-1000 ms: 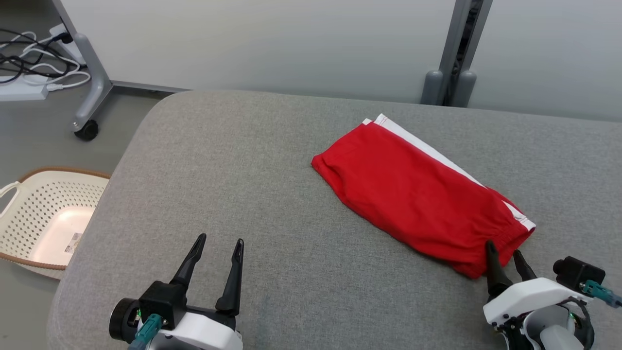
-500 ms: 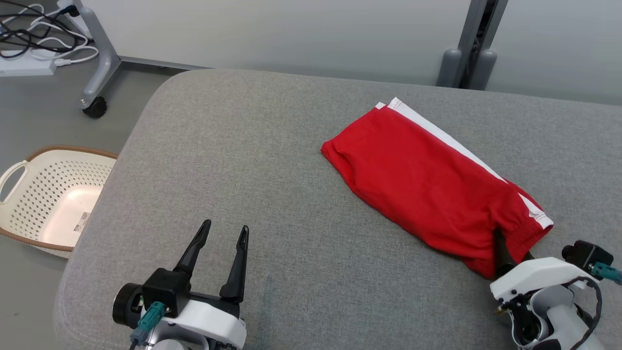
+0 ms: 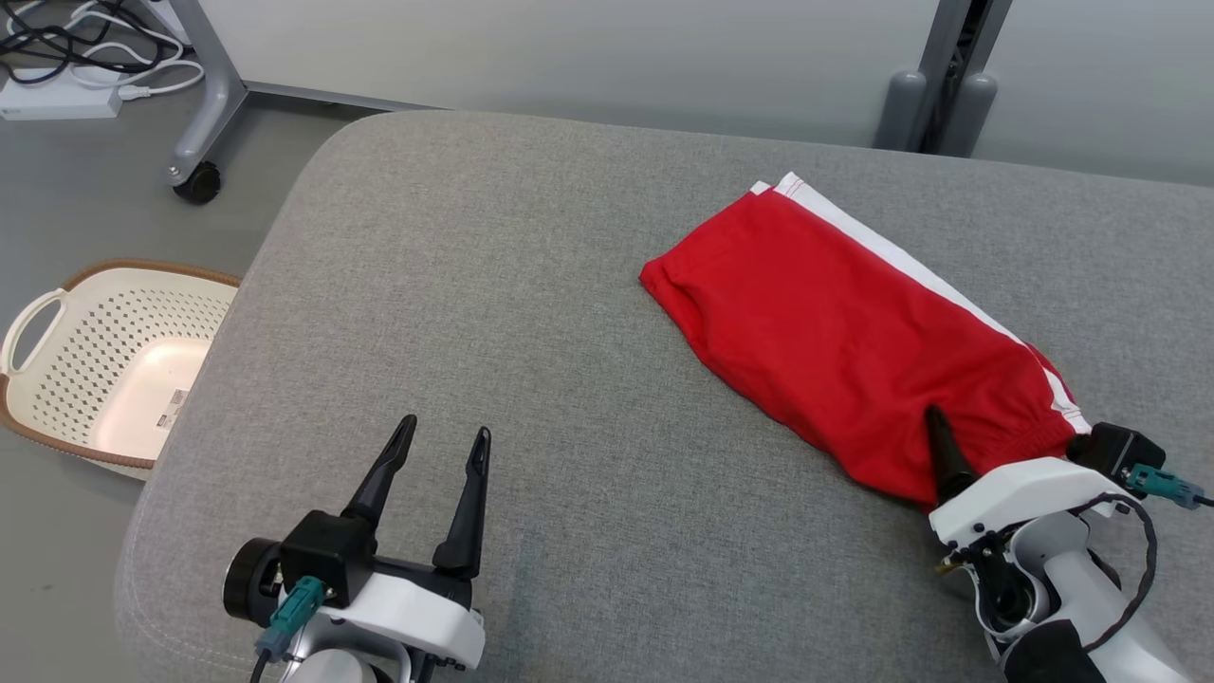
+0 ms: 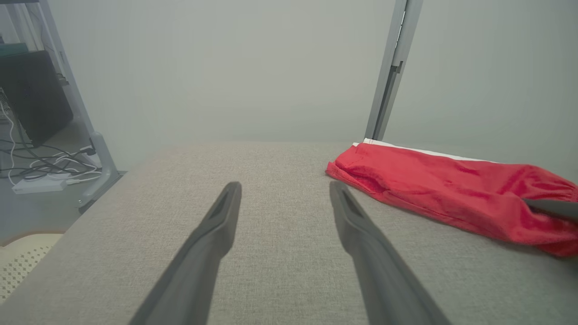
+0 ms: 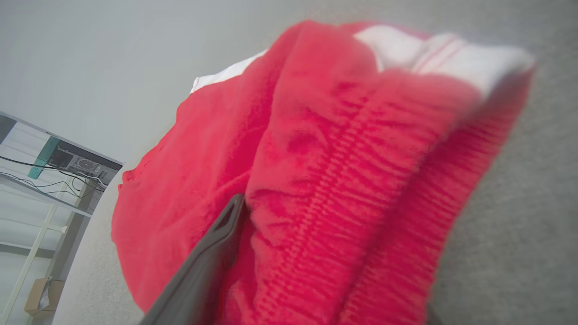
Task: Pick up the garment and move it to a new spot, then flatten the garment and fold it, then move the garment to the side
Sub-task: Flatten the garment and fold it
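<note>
Looking at the head frame, I see the red garment (image 3: 835, 332) lying folded on the grey surface (image 3: 531, 313), right of centre. At lower right my right gripper (image 3: 967, 432) has its fingers (image 3: 944, 460) spread wide at the waistband end, one on top, the other hidden by cloth. At lower left my left gripper (image 3: 446, 429) is wide apart and holds nothing

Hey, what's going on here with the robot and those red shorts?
The robot is working on folded red shorts lying on a grey padded surface. Its right gripper is at the waistband end, jaws open, with one finger on top of the cloth and the other hidden by it. The left gripper hovers open over bare padding.
</note>
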{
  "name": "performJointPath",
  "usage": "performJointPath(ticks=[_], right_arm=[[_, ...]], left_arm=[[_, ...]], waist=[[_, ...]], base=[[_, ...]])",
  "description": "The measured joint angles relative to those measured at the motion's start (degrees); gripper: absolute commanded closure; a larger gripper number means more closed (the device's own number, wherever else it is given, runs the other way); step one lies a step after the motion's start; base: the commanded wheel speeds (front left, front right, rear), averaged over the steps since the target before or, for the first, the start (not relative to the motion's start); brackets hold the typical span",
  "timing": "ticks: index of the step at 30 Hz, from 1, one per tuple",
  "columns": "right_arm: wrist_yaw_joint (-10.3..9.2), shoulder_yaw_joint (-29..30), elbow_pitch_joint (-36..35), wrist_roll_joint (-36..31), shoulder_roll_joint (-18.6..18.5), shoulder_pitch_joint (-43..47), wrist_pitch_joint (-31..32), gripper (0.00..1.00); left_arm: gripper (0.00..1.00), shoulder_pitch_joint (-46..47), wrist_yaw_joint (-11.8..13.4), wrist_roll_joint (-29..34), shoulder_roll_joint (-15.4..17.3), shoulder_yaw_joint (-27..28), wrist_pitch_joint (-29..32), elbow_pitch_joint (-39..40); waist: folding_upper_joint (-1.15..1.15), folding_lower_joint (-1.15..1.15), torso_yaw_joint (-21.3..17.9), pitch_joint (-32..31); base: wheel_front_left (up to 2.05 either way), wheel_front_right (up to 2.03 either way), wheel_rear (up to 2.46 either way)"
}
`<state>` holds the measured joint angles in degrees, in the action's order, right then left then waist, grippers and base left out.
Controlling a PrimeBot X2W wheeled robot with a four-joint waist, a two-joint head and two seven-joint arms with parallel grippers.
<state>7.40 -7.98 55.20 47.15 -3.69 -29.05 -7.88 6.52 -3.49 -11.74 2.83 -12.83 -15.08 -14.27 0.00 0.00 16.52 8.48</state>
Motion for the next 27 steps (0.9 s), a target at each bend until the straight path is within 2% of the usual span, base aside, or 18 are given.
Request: performJointPath(ticks=[1, 2, 3, 15, 21, 27], right_arm=[[0.0, -0.3, 0.1, 0.4, 0.0, -0.1, -0.2, 0.61], [0.0, -0.6, 0.2, 0.6, 0.0, -0.3, -0.5, 0.92], [0.0, -0.8, 0.3, 0.8, 0.0, -0.5, -0.6, 1.0], [0.11, -2.1, 1.5, 3.0, -0.4, -0.6, -2.2, 1.0], [0.1, -3.3, 1.9, 3.3, -3.0, 1.4, -1.4, 1.0], [0.1, -5.5, 1.7, 3.1, -6.2, 3.8, 2.0, 1.0]], left_arm=[[0.0, 0.1, 0.0, 0.0, 0.0, 0.0, 0.0, 0.0], [0.0, 0.2, 0.0, 0.0, 0.0, 0.0, 0.0, 0.0], [0.0, 0.3, 0.0, 0.0, 0.0, 0.0, 0.0, 0.0], [0.0, 0.7, 0.1, -0.2, 0.0, 0.1, 0.0, -0.7], [0.0, 0.0, 0.1, -0.2, 0.0, -0.2, 0.0, -1.2], [0.0, -0.6, 0.2, -0.2, 0.0, -0.4, 0.0, -1.4]], waist=[[0.0, 0.0, 0.0, 0.1], [0.0, 0.0, 0.1, 0.1], [0.0, 0.0, 0.1, 0.2], [0.0, 0.0, -1.0, -1.2], [0.0, 0.0, -2.1, -3.1], [0.0, 0.0, -3.6, -5.1]], base=[[0.0, 0.0, 0.0], [0.0, 0.0, 0.0], [0.0, 0.0, 0.0], [0.0, 0.0, 0.0], [0.0, 0.0, 0.0], [0.0, 0.0, 0.0]])
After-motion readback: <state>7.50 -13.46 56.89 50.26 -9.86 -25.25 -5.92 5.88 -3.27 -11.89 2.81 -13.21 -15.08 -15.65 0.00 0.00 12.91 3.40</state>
